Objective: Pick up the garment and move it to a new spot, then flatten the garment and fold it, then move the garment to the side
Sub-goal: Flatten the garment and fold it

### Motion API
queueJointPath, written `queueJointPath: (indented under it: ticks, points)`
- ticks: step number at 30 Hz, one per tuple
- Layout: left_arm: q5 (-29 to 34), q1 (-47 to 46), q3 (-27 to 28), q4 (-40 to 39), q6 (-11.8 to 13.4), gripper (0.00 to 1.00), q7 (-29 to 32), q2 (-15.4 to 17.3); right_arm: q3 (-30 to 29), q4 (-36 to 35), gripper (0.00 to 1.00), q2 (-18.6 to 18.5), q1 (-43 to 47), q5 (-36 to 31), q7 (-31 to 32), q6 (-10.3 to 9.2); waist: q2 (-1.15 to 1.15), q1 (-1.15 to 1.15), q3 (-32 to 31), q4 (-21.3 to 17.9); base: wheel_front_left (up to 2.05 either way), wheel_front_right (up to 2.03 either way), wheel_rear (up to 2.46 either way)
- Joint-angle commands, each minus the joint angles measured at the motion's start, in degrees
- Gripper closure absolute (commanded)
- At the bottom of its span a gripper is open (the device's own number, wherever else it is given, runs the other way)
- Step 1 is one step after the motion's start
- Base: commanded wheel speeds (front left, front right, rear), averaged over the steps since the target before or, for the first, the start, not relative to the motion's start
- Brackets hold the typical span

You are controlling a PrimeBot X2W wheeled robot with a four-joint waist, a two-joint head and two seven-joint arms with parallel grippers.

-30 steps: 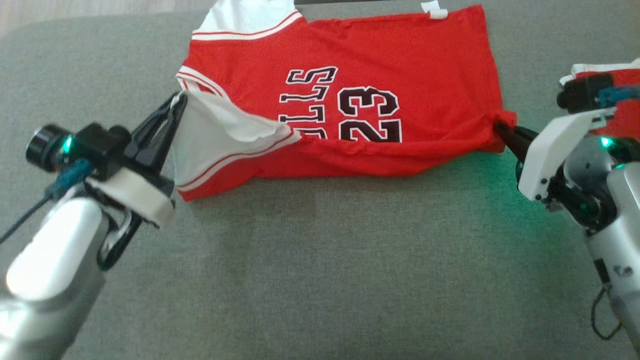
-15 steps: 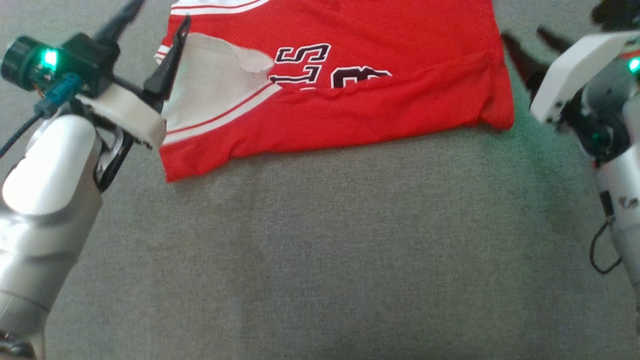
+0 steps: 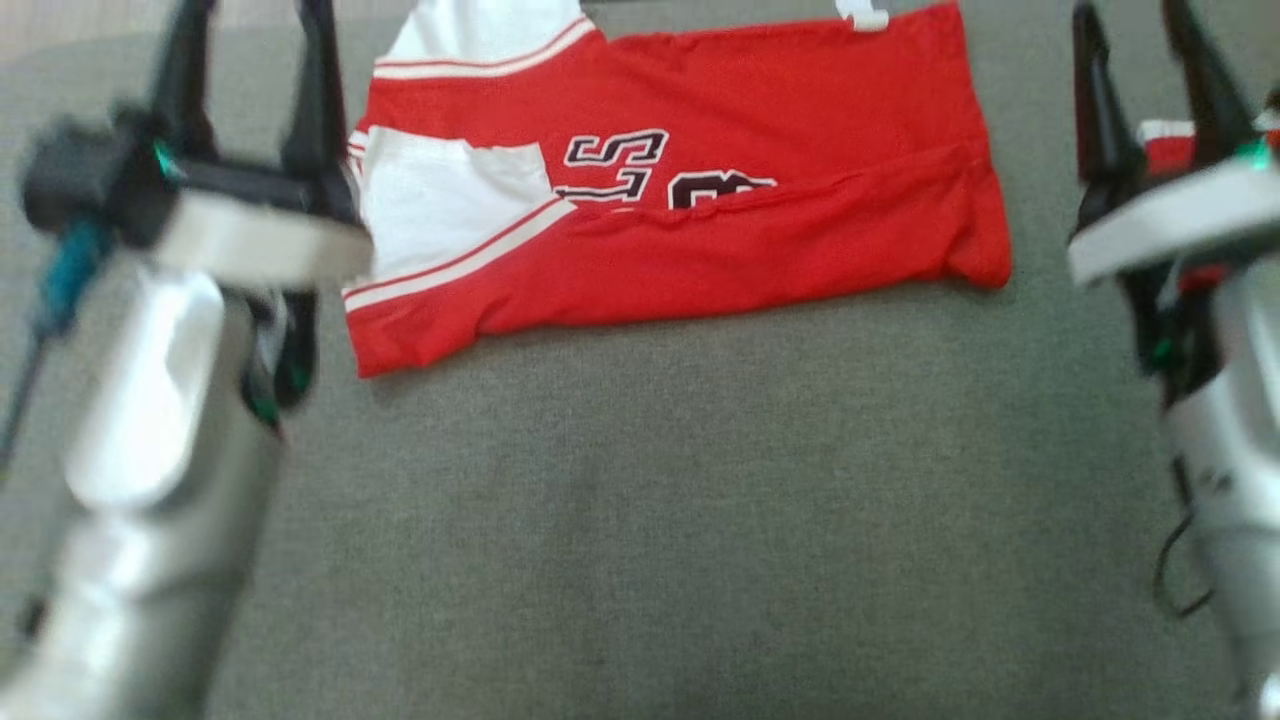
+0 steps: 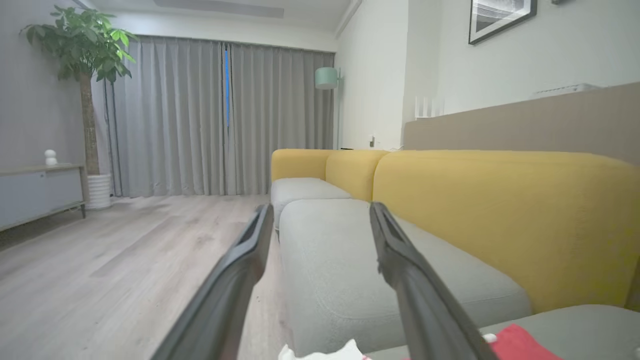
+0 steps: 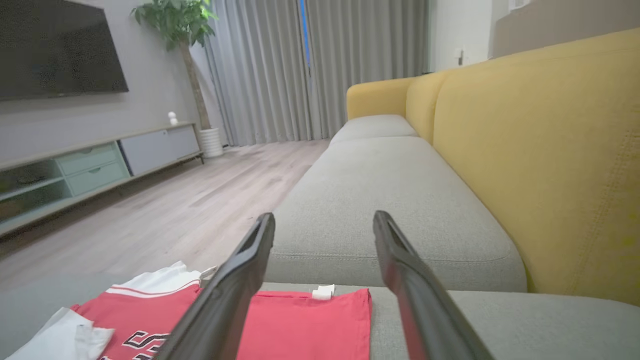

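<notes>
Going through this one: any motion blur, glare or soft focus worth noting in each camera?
Head view: both arms are smeared by motion blur, the left gripper and right gripper streaky, while the jersey is fairly crisp. Left wrist view: the room is evenly lit and the fingers are soft near the lens. Right wrist view: the fingers show the same softness.

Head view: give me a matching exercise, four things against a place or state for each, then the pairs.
1. jersey
2. left tool
3. right tool
4. white tag

A. open, beside the jersey's plain red end
B. on the jersey's far edge
C. partly folded, lying on the grey cushion
D. open, beside the jersey's white-trimmed end

Pairs: 1-C, 2-D, 3-A, 4-B
</notes>
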Motion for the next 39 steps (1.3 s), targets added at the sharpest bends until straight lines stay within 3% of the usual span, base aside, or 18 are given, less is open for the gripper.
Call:
queueJointPath:
  ticks: [1, 7, 13, 19, 26, 29, 35, 39]
  points:
    - [0.6, 1.4, 3.3, -2.9, 0.6, 0.0, -0.2, 0.9, -0.4, -2.4, 0.0, 1.3, 1.5, -0.8, -1.6, -0.04, 0.0, 0.01, -1.3, -0.1, 0.0, 0.0, 0.0]
    - [3.9, 13.7, 9.0, -9.7, -0.4, 0.0, -0.2, -4.9, -5.4, -6.0, 0.0, 7.6, 11.1, -5.8, -5.1, -0.04, 0.0, 0.01, -3.9, -0.4, 0.0, 0.0, 0.0]
    - [7.0, 22.6, 12.3, -9.5, -2.4, 0.0, -0.2, -10.3, -8.7, -8.1, 0.0, 13.0, 20.0, -10.9, -5.7, -0.04, 0.0, 0.01, -5.2, -0.8, 0.0, 0.0, 0.0]
    - [9.3, 26.9, 14.7, -8.0, -3.8, 0.0, -0.2, -12.7, -9.5, -9.6, 0.0, 14.7, 24.4, -13.0, -5.8, -0.04, 0.0, 0.01, -5.6, -1.1, 0.0, 0.0, 0.0]
    - [12.1, 25.8, 16.3, -5.6, -4.7, 0.0, -0.2, -13.4, -9.3, -11.5, 0.0, 15.1, 23.9, -13.4, -5.8, -0.04, 0.0, 0.01, -4.6, -1.8, 0.0, 0.0, 0.0]
    - [13.5, 24.3, 16.6, -1.1, -3.8, 0.0, -0.2, -13.4, -8.9, -12.0, 0.0, 15.1, 23.2, -13.4, -5.8, -0.04, 0.0, 0.01, -3.8, -2.4, 0.0, 0.0, 0.0]
    - [14.7, 18.9, 19.0, 11.9, 1.3, 0.0, 0.8, -11.8, -7.6, -12.3, 0.0, 15.1, 22.5, -12.3, -5.8, -0.04, 0.0, 0.01, -1.5, -4.2, 0.0, 0.0, 0.0]
    - [14.3, 16.0, 20.4, 18.7, 3.3, 0.0, 2.1, -10.3, -7.1, -12.6, 0.0, 15.1, 22.2, -11.4, -5.8, -0.04, 0.0, 0.01, -0.4, -5.4, 0.0, 0.0, 0.0]
